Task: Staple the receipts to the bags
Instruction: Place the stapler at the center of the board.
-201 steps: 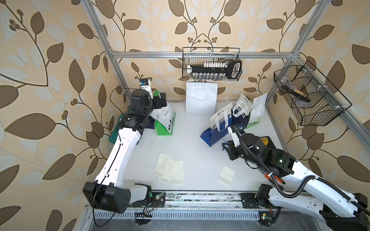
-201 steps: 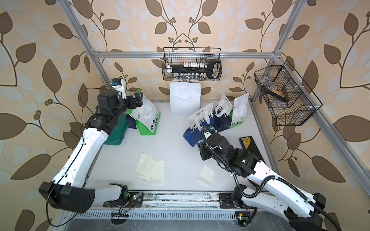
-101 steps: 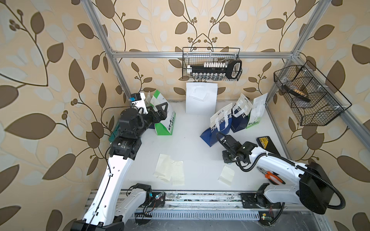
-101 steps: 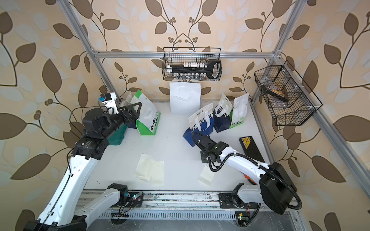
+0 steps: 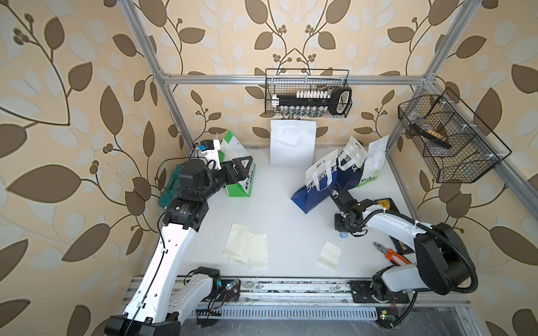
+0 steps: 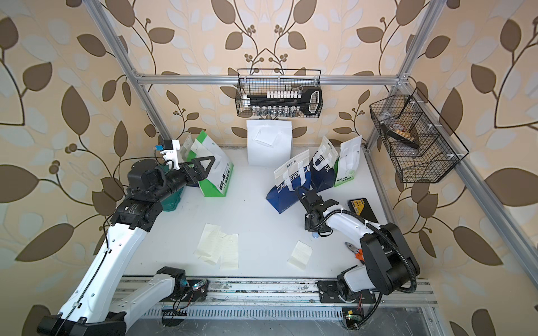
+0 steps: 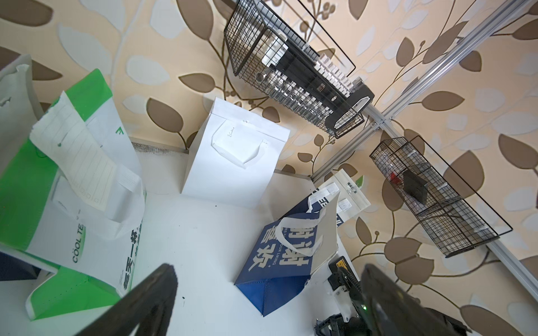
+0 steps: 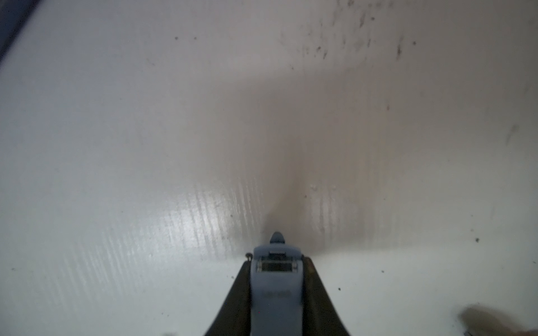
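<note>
My left gripper is open and empty, hovering beside the green-and-white bag at the back left. A cream receipt hangs on that bag's top in the left wrist view. My right gripper points down at the table right of centre, shut on the light-blue stapler, whose nose touches the bare white table. Navy bags, another green-and-white bag and a plain white bag stand behind. Loose receipts lie at front centre, and a single receipt lies near the right arm.
A teal case sits behind my left arm. Orange-handled pliers and a black device lie at the right. Wire baskets hang on the back wall and the right wall.
My right arm has come away from the navy bag and lowered the stapler onto the table nearer the front. My left arm has drawn back from the top of the green-and-white bag, still open.
</note>
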